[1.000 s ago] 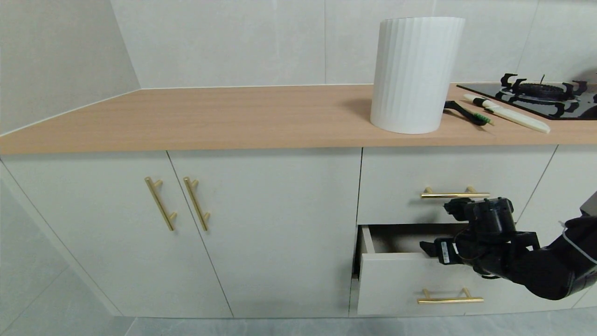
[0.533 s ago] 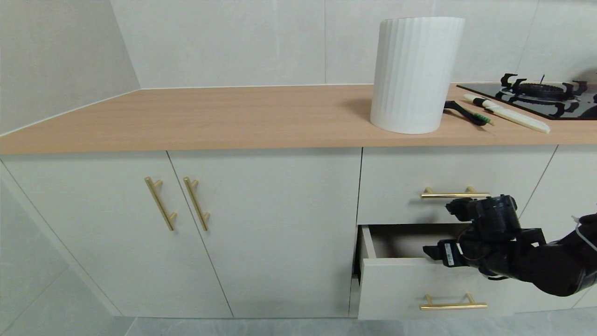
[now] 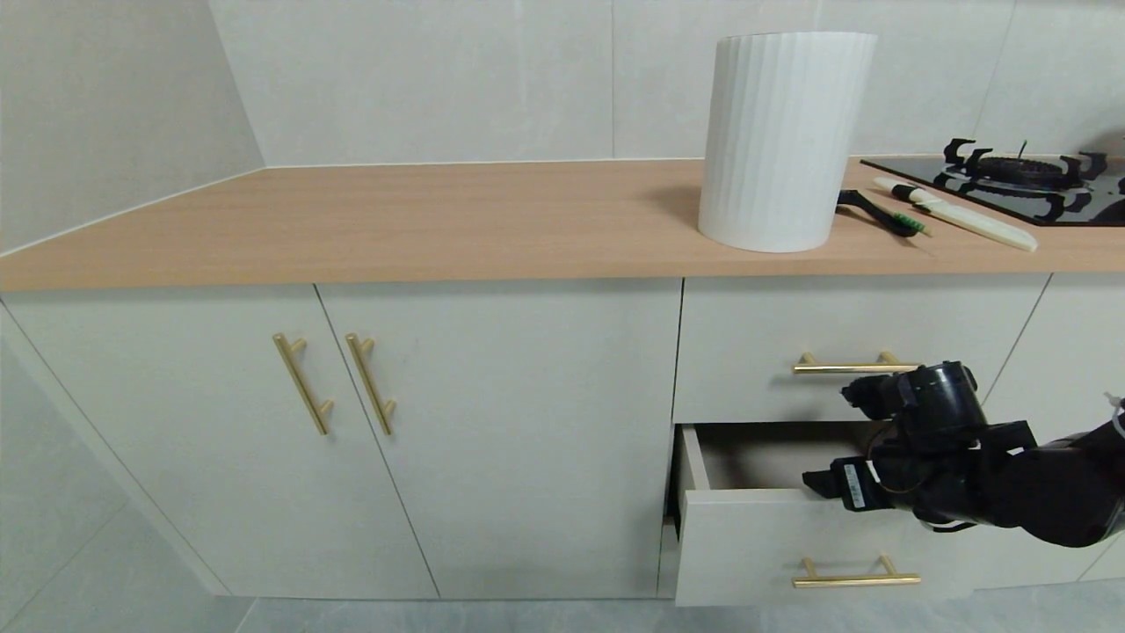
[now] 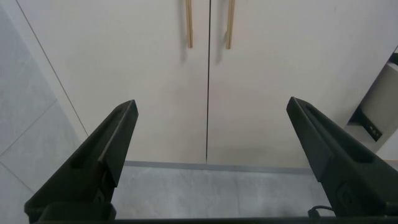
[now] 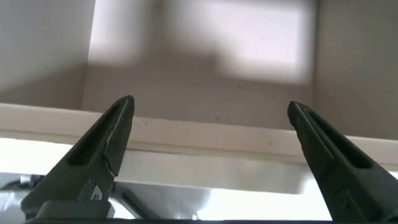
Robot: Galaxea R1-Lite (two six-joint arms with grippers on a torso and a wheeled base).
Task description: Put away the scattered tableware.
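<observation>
A white knife [image 3: 958, 215] and a black-handled brush with green bristles [image 3: 881, 214] lie on the wooden counter [image 3: 439, 220], to the right of a tall white ribbed container [image 3: 782, 141]. Below them the lower drawer [image 3: 765, 527] stands partly pulled out, and its inside [image 5: 205, 81] looks bare. My right gripper [image 3: 828, 435] [image 5: 210, 106] is open at the drawer's mouth, with one finger near the top edge of the drawer front and the other higher up. Nothing is between its fingers. My left gripper [image 4: 211, 104] is open and faces the cabinet doors [image 4: 280, 93] low down.
A black gas hob [image 3: 1011, 176] sits at the counter's far right. The upper drawer [image 3: 857, 343] is closed, its brass handle [image 3: 857, 367] just above my right gripper. Two closed doors with brass handles [image 3: 338, 382] fill the left cabinet. Grey floor [image 4: 205, 193] lies below.
The lower drawer has slid a little farther out toward me. My right gripper has drifted slightly to the right and out with it, staying open.
</observation>
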